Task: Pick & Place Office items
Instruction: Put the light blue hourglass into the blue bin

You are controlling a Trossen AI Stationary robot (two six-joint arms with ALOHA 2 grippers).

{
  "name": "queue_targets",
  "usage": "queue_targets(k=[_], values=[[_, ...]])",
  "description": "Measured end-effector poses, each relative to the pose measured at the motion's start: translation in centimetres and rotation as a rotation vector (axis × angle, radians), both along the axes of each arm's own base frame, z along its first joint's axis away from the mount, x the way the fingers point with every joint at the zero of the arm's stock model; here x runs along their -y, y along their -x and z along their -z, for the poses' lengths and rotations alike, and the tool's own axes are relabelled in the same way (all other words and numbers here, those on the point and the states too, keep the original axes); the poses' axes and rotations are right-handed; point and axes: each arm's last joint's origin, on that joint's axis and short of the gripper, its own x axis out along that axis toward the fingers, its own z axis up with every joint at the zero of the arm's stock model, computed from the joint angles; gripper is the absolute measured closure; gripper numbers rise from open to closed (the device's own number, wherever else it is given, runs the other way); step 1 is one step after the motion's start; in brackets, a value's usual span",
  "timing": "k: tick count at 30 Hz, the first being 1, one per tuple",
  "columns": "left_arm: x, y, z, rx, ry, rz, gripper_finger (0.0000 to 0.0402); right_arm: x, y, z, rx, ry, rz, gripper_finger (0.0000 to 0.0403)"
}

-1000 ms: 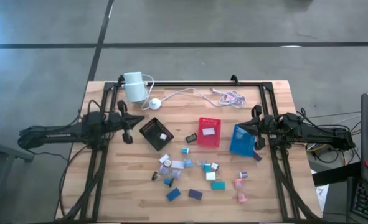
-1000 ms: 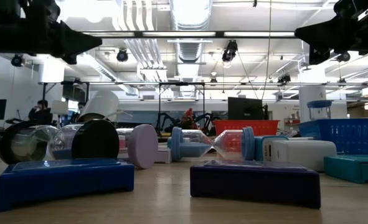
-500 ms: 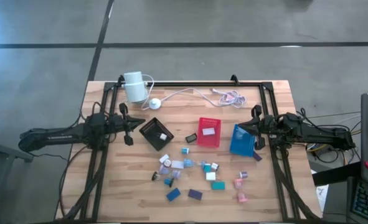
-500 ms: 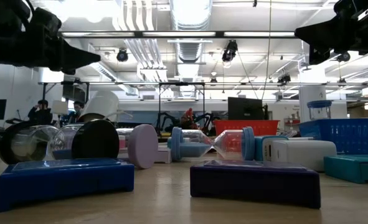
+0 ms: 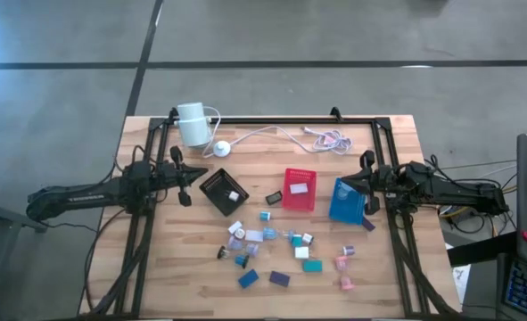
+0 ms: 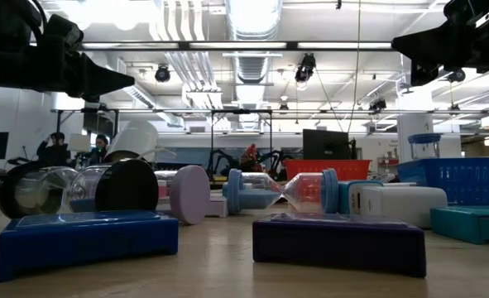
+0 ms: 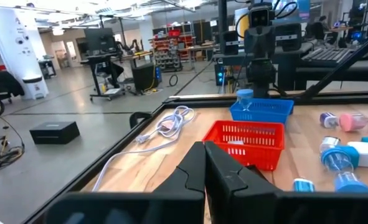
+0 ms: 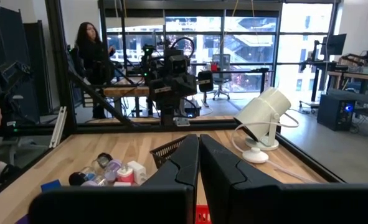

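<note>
Two dark arms are seen over the wooden bench (image 5: 156,285), one at each side. The left gripper (image 5: 188,185) is held at 9 o'clock of the bench, just beside the black tray (image 5: 220,190), with its fingers (image 7: 193,171) pressed together on nothing. The right gripper (image 5: 363,190) is held at 3 o'clock, above the blue basket (image 5: 345,201), its fingers (image 8: 185,163) likewise closed and empty.

Three small containers are counted in a row across the middle: the black tray, a red basket (image 5: 299,189) and the blue basket. One white cylinder (image 5: 192,123) with a round foot and one coiled white cable (image 5: 330,139) are found at 12 o'clock.

The office items (image 5: 285,254) are scattered from the centre toward 6 o'clock, roughly twenty in all; an exact count cannot be made from above. A dark blue block (image 6: 87,240) and a purple block (image 6: 339,242) are the nearest pieces in the low view. About three teal blocks, two pink pieces at the 5 o'clock side and several white and pale blue pieces are made out. A white piece is seen inside the black tray and another inside the red basket; one dark piece (image 5: 274,197) is seen between these two.

In the low view many pieces are seen behind the two front blocks, and both grippers are cut off by the upper edge. A person (image 8: 95,59) is seen standing beyond the bench in the right wrist view.
</note>
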Motion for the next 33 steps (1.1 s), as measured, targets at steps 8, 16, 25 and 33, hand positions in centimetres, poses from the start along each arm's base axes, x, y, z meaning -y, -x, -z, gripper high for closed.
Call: queue_targets(k=[8,16,25,33], values=[[0.29,-0.06,-0.19,0.023,0.013,0.101,0.0401,0.00,-0.03,0.17,-0.005,0.002,0.000,0.0390],[0.29,-0.10,-0.35,0.024,0.037,0.105,0.0401,0.00,-0.05,0.28,-0.008,-0.001,0.000,0.0390],[0.29,-0.12,-0.34,0.022,0.034,0.105,0.0390,0.00,-0.06,0.33,-0.010,-0.029,-0.006,0.0390],[0.28,-0.12,-0.35,0.023,0.037,0.103,0.0395,-0.04,0.28,-0.32,-0.100,-0.152,-0.011,0.0390]])
